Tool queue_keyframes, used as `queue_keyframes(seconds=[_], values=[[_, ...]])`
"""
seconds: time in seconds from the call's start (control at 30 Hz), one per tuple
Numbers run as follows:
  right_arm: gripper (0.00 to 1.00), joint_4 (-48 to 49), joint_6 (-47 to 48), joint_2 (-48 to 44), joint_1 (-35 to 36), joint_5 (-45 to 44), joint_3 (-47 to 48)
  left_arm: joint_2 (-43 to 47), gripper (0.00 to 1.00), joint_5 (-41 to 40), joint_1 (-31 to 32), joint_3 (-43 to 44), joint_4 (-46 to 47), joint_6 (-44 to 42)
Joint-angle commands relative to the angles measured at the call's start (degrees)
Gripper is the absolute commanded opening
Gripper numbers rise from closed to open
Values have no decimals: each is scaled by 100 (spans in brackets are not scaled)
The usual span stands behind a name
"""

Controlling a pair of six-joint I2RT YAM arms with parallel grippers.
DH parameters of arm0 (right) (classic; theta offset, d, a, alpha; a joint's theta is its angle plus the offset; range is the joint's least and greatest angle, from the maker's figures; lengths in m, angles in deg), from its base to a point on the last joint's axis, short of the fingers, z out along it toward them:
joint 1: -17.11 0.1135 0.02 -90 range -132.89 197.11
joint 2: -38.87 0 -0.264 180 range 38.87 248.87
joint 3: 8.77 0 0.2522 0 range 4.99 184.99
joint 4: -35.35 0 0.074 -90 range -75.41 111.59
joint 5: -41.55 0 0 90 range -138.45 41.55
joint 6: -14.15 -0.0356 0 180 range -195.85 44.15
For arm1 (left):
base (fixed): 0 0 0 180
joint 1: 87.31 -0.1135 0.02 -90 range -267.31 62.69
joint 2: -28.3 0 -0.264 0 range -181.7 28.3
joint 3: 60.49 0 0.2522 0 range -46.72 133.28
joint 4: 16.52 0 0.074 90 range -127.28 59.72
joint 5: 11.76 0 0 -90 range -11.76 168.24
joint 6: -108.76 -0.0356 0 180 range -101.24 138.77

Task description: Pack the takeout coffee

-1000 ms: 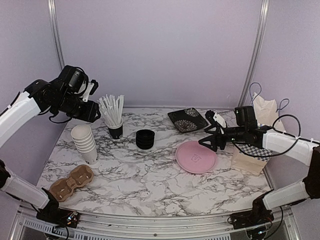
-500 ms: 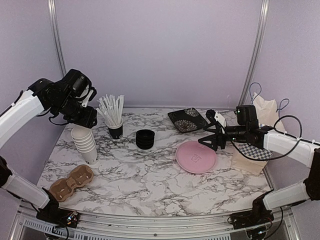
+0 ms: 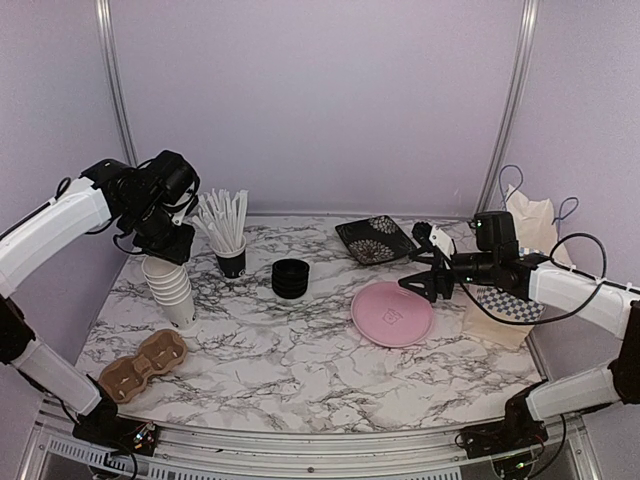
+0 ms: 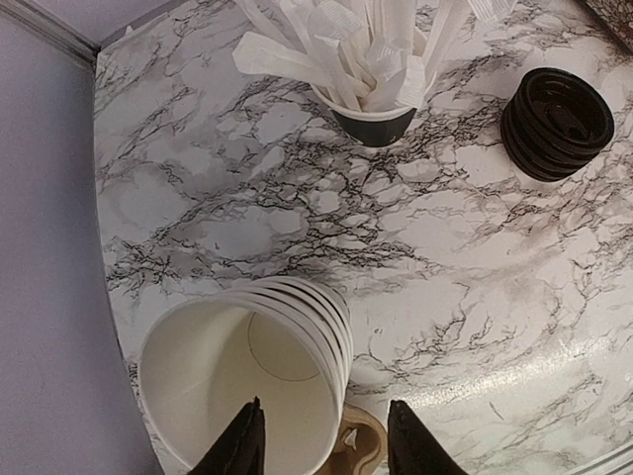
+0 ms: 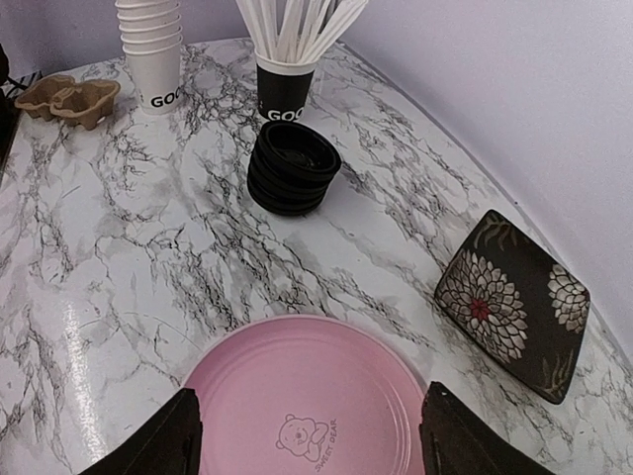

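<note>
Stack of white paper cups (image 3: 170, 290): left side of table (image 3: 300, 350). Left gripper (image 4: 324, 408): parted, empty, astride top cup's right wall. Advised: pinch top rim only, lift straight. Right gripper (image 3: 420, 285): parted, empty, above pink plate (image 3: 392, 313).

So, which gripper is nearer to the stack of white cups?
Left. The left gripper hangs right over the stack of white cups; the right gripper is far off, by the pink plate.

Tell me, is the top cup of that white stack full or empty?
Empty. The left wrist view looks straight into the top cup and shows only its bare white inside and bottom.
</note>
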Motion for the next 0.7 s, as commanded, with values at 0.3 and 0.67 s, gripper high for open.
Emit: queue_keyframes(seconds=[0.3,0.67], values=[[73,27,246,-123,-31,-163,-43,-233,34,-92,24,-189,-211,152],[72,19,292,-151,-31,-214,-60,-259,11,-199,27,-221,-214,254]])
